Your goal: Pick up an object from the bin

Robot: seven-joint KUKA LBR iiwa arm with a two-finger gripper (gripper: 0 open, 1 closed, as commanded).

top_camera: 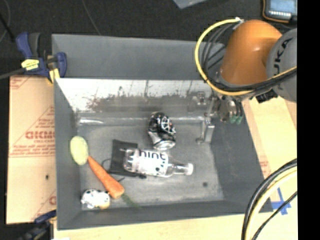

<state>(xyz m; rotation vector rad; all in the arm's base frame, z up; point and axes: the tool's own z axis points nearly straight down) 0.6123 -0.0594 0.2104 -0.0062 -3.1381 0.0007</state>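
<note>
Gripper [206, 134] hung over bare floor at the right of the grey metal bin [235, 156] — whether apart or together could not be told. Left of it, mid-bin, lay a crumpled black-and-white metal can [162, 130] — likely light, thin-walled, slippery; best pinched across its dented middle.

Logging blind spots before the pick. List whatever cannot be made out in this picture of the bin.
Camera view:
- Black flat thing: the clear bottle lies across it, hiding its right part; kind unclear.
- White spotted thing, near left corner: too small to identify.
- Crushed black-and-white can: print too small to read.
- Pincer: upper part hidden under the orange cover.
</note>
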